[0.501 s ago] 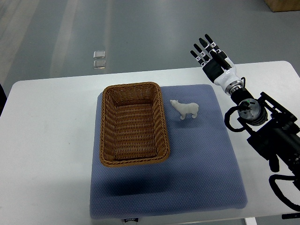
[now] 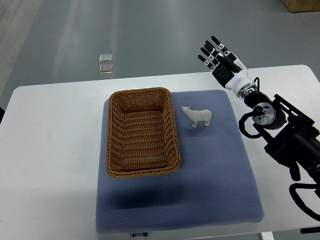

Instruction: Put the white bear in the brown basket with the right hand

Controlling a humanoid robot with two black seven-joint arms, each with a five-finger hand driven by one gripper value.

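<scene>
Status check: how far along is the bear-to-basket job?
Nothing looks done yet. The white bear stands on the blue mat, right of the empty brown basket. The right hand hangs open beyond the table's far edge, holding nothing. Reaching, grasping and placing remain.

Right arm (image 2: 287, 137) cut off at the picture's right edge; upper links out of frame. Tabletop (image 2: 50, 150) near edge runs off the bottom; far right corner clipped. Blue mat (image 2: 220, 180) carries a small label at its near edge, print too small to read. Two small clear items on floor (image 2: 105, 63), far left, too small to identify. Brown box (image 2: 302, 5) at far right corner mostly cropped.
</scene>
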